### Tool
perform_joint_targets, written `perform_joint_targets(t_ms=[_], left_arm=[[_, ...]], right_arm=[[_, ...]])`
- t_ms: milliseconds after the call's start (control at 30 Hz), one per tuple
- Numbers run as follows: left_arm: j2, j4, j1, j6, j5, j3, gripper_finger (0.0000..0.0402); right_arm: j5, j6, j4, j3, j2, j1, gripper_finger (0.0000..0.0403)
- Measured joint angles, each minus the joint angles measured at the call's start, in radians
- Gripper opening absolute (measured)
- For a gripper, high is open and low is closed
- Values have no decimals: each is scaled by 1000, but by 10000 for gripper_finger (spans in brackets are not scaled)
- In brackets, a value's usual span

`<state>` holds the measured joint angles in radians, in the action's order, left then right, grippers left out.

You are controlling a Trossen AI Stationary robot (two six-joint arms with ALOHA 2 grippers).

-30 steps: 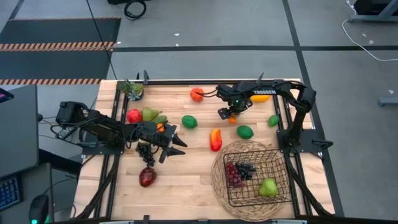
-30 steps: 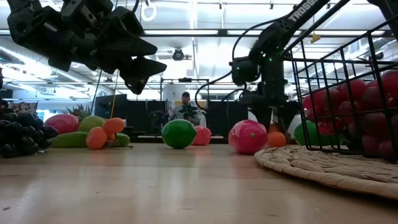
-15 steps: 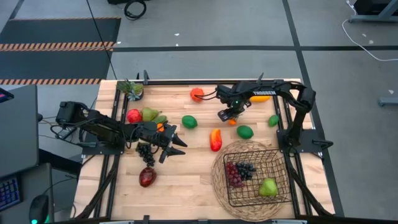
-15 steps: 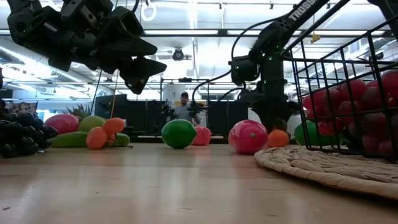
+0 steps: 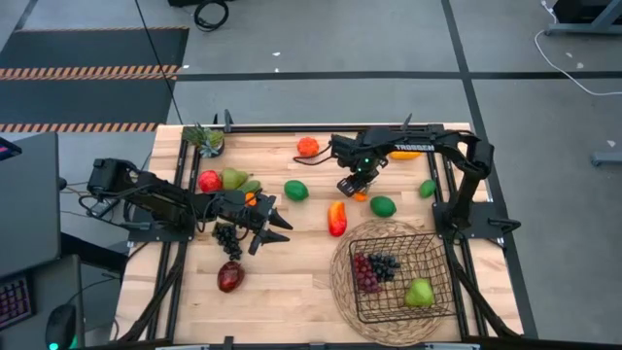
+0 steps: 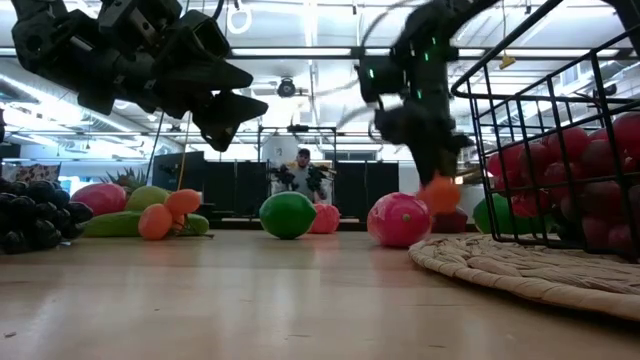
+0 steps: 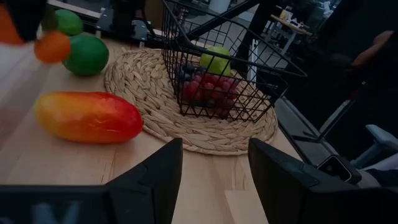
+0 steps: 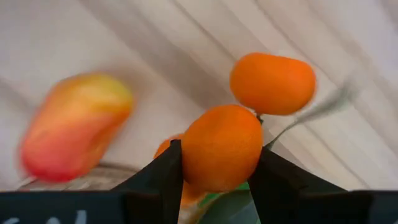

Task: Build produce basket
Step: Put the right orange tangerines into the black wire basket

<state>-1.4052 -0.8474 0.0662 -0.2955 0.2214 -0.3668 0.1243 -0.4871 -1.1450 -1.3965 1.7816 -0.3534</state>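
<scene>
Produce (image 5: 295,190) scattered, basket (image 5: 400,273) on mat

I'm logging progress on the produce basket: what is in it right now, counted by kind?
Grape bunches: 2, a red grape bunch and a dark grape bunch
Pears: 1, a green pear
Total: 3 in the basket

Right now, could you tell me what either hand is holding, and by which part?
The right hand grips a cluster of small round orange fruits by one fruit, lifted off the table. The left hand hangs open, holding nothing.
</scene>
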Motion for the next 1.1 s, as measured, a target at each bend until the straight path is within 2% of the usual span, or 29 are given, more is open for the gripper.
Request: perform_joint_targets(t_ms=[233,467,633,833,1100], left_arm=[[0,5,0,0,0,0,190],[0,9,0,0,0,-1,190],[0,9,0,1,0,-1,190],[0,8,0,0,0,-1,190],[0,11,30,-8,0,-1,189]], right_arm=[[-56,-43,-234,-299,-19,94,160],[-45,-218,-435,-521,-22,253,160],[27,-386,-422,-535,-49,400,161],[29,-566,-426,-534,-52,591,161],[-73,-840,-426,-532,-49,820,162]])
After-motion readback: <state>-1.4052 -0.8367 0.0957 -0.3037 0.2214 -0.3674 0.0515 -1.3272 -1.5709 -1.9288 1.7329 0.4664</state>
